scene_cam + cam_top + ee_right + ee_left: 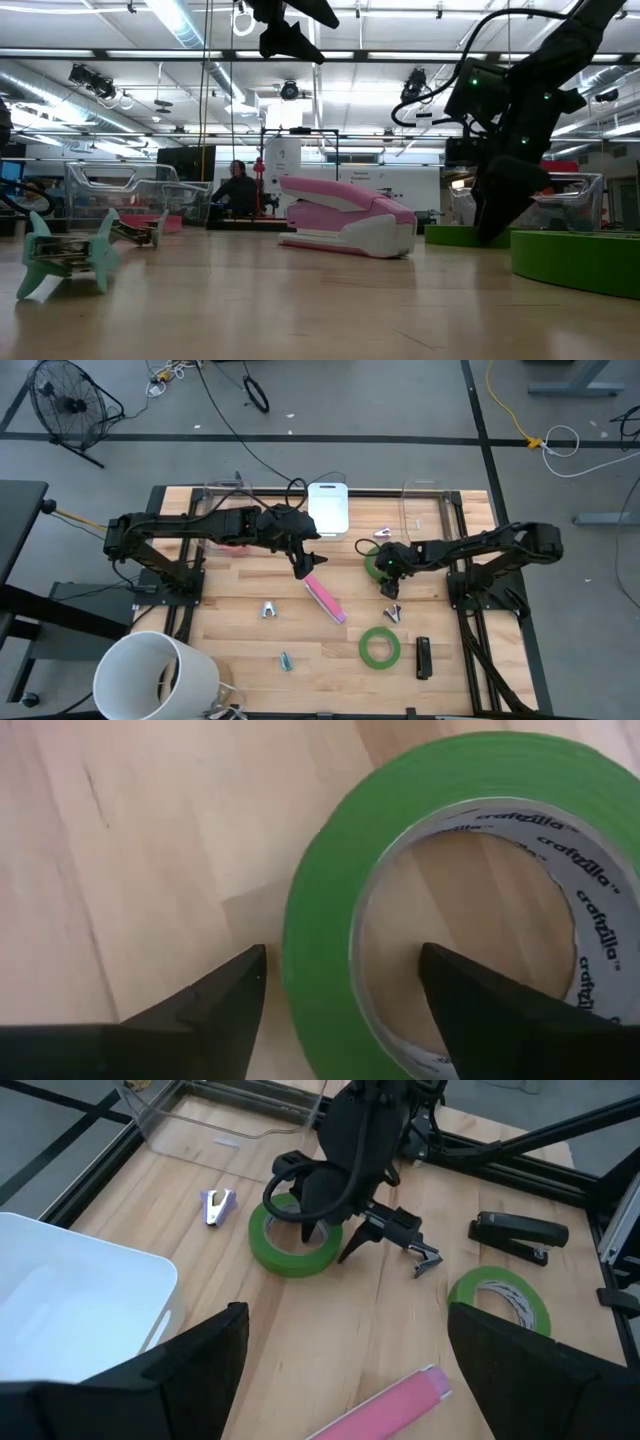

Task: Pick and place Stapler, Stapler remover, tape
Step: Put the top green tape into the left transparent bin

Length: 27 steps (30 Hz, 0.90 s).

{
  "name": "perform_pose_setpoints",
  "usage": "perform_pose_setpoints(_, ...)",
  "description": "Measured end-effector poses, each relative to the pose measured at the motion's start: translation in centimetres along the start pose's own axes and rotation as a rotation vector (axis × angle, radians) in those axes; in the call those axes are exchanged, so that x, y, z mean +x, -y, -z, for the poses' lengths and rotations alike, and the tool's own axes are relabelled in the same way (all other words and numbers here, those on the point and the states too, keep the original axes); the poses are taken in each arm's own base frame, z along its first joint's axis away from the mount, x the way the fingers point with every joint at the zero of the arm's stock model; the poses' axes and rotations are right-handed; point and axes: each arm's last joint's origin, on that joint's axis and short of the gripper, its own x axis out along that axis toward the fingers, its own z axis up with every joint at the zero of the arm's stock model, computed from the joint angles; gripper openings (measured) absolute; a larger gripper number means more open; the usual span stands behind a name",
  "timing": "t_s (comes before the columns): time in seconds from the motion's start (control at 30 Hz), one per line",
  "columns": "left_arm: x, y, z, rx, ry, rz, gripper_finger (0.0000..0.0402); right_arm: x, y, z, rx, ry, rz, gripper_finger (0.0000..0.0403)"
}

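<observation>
Front edge: you have a black stapler (423,658) nearest you, lying flat, a green tape ring (380,647) just beside it, and a small teal staple remover (286,660) further along the same edge.
White bucket: (155,678) stands at your near corner on the left arm's side.
Mid table: a second staple remover (268,609), the pink stapler (325,599) lying at a slant, and a dark staple remover (392,612) near the right arm.
Right gripper: (342,982) is down over the second green tape ring (440,900); the fingers stand apart, one outside the ring wall and one inside the open centre (straddling the wall, not yet pinching it).
Left gripper: (304,564) hangs above the far end of the pink stapler, fingers spread wide, holding nothing.
Far side: the white bin (328,508) sits at the back edge, with a small silver staple remover (217,1205) near it.
Red-pink tape: (232,543) shows partly under the left arm.
</observation>
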Motion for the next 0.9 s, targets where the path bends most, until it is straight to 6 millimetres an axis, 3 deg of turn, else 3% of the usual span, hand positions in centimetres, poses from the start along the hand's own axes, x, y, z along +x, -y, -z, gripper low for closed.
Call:
perform_pose_setpoints(0.23, 0.0, 0.0, 0.0, 0.000, 0.000, 0.000, 0.0342, 0.1, 0.0, 0.0, 0.008, -0.002, 0.007, 0.0213)
perform_pose_setpoints(0.53, 0.0, 0.0, 0.0, -0.001, 0.000, 0.000, 0.0342, -0.1, 0.0, -0.3, 0.001, -0.013, -0.010, 0.0072)
perform_pose_setpoints(0.9, 0.0, 0.0, 0.0, -0.001, -0.001, 0.003, 0.0342, -1.7, -0.8, -3.3, -0.055, 0.026, -0.107, 0.0072)
